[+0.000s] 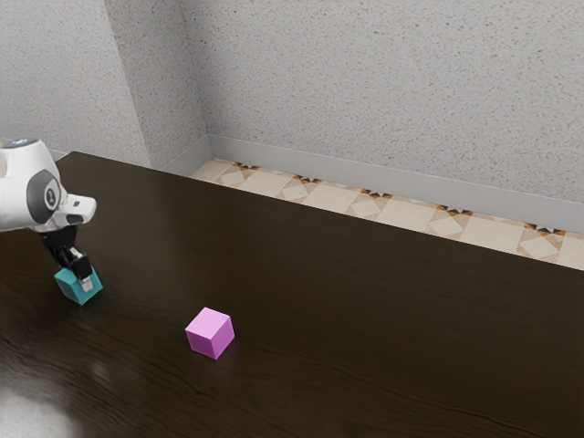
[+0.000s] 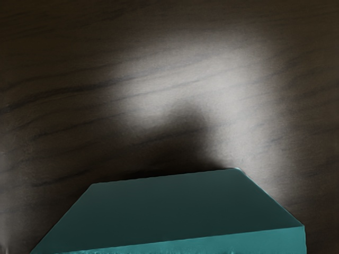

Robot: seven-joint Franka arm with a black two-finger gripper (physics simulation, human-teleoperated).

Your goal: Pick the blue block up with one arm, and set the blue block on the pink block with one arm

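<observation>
The arm point(image 1: 27, 192) is running off the exterior view's left edge. The gripper point(image 1: 78, 275) is hiding part of the blue block point(image 1: 66, 284), and the wrist view is cropping it.

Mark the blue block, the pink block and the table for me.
blue block point(image 1: 66, 285), exterior view, visible side face at its left.
pink block point(image 1: 211, 320), exterior view, top face.
table point(image 1: 383, 310), exterior view, bare dark wood.

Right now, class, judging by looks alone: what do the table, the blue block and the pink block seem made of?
Table: dark wood or veneer, polished; visible grain, soft glare.
Blue block: probably matte plastic or painted wood; flat teal, no grain.
Pink block: likewise, uniform matte colour.
</observation>
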